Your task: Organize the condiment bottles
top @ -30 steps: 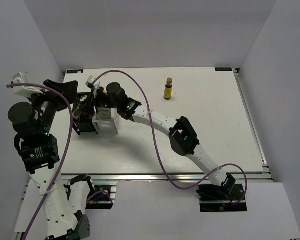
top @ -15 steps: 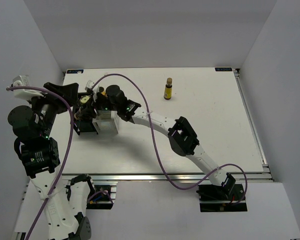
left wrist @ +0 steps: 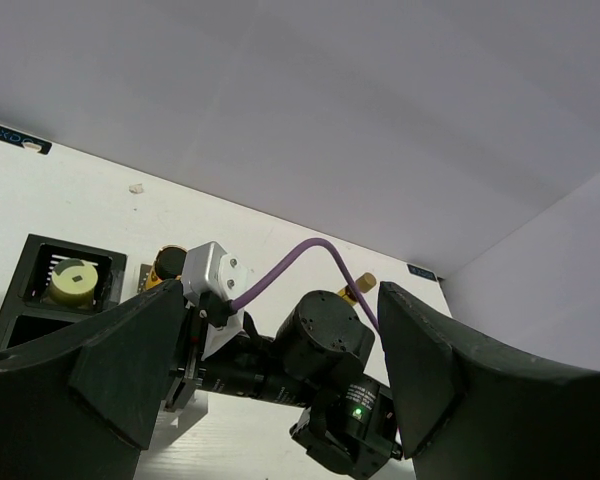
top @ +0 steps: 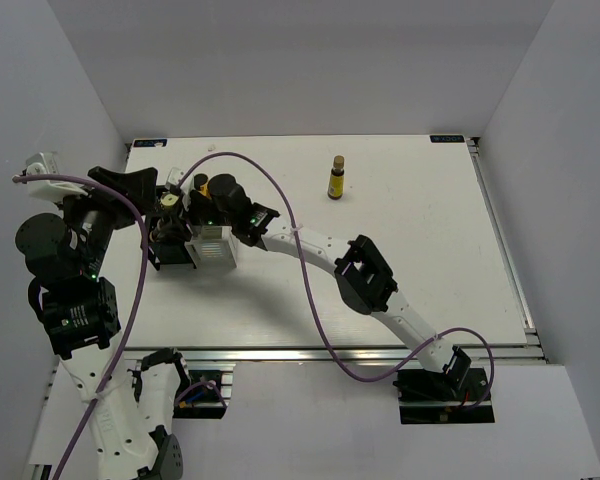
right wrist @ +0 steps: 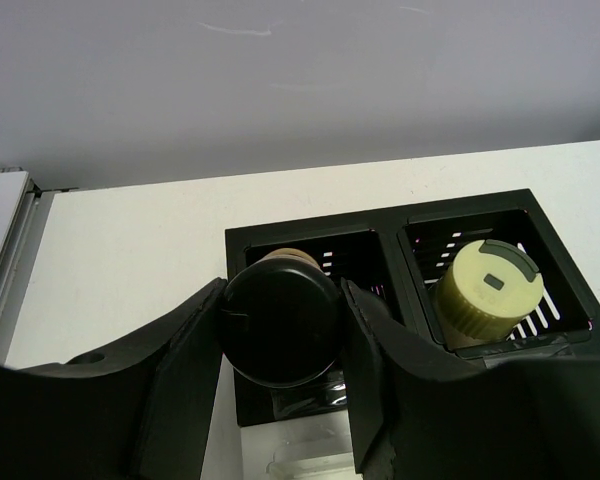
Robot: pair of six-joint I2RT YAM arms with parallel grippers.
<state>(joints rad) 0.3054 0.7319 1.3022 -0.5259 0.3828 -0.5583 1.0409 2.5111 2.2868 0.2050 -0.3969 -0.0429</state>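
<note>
Watching from the near edge, I see the right gripper (right wrist: 280, 300) pinching a black-capped bottle (right wrist: 280, 335), one finger pressed against each side of the cap. It holds the bottle upright over the black stand (right wrist: 392, 250) at the far left of the table, in line with the open compartment beside the one that holds the yellow bottle with the tan cap (right wrist: 488, 292). How deep the held bottle sits in that slot I cannot tell.

Over the last second the right wrist has shifted only slightly above the stand. In the overhead view the tan cap, hidden under the wrist a second ago, now shows just left of the gripper. To me that looks like the final lining-up before the bottle goes down and is let go.

The left gripper (left wrist: 280, 310) hangs just left of the stand, fingers spread wide with nothing between them. The white slatted box (top: 211, 245) sits against the stand's right side. One more bottle (top: 336, 178) stands alone near the far middle, well apart from the stand, so the sorting looks unfinished.
</note>
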